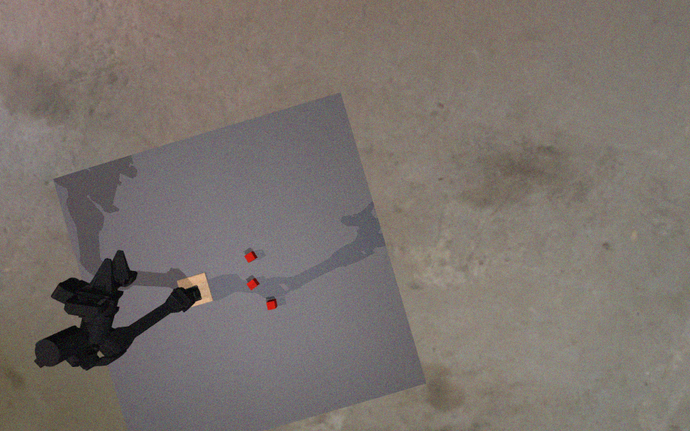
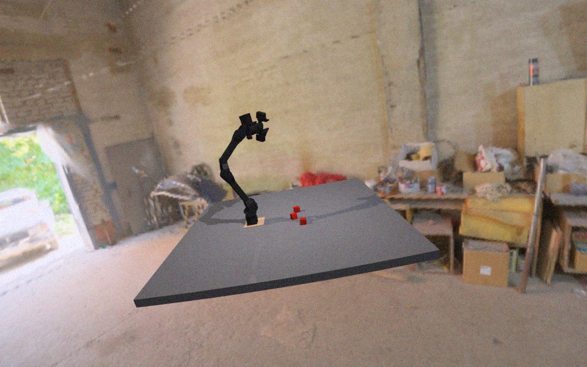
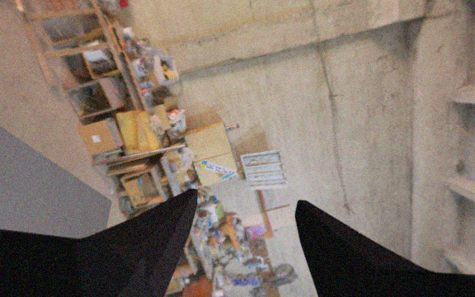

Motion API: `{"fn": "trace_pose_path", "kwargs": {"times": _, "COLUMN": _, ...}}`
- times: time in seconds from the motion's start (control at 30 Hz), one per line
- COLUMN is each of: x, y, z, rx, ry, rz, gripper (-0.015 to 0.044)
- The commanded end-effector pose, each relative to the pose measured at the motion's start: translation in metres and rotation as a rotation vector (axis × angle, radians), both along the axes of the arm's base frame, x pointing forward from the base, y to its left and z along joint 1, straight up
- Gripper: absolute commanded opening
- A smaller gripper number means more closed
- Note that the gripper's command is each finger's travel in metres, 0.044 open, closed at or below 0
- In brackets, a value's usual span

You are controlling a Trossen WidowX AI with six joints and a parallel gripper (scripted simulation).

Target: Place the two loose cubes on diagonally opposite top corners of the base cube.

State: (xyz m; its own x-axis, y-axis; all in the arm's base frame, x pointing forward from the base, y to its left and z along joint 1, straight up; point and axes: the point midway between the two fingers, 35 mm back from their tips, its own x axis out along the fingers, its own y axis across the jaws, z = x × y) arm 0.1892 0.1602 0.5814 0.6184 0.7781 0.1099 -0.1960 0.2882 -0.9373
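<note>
Three red cubes sit apart on the grey table. The back cube [image 1: 250, 256] [image 2: 296, 209], the middle cube [image 1: 253, 284] [image 2: 293, 215] and the front cube [image 1: 271, 304] [image 2: 302, 221] look alike, and I cannot tell which one is the fixed base. None is stacked on another. My gripper [image 2: 268, 124] [image 3: 246, 202] is open and empty, raised high above the table and away from the cubes. In the top view it shows at the left, over the arm's side of the table. No cube shows in the wrist view.
The arm stands on a light wooden plate [image 1: 203, 281] [image 2: 260, 220] left of the cubes. The grey table [image 1: 309, 160] [image 2: 286, 255] has open edges. Arm shadows fall across it. Shelves and boxes [image 2: 484, 262] [image 3: 97, 136] stand in the room beyond.
</note>
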Motion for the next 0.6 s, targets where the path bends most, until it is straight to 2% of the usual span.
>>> {"fn": "trace_pose_path", "kwargs": {"times": 0.0, "x": 0.048, "y": -0.008, "z": -0.036, "rx": -0.099, "ry": 0.092, "rz": -0.125, "gripper": 0.0265}}
{"fn": "trace_pose_path", "kwargs": {"times": 0.3, "x": 0.122, "y": -0.045, "z": -0.108, "rx": -0.280, "ry": 0.279, "rz": -0.327, "gripper": 0.0265}}
{"fn": "trace_pose_path", "kwargs": {"times": 0.57, "x": 0.166, "y": -0.093, "z": -0.176, "rx": -0.438, "ry": 0.469, "rz": -0.472, "gripper": 0.0265}}
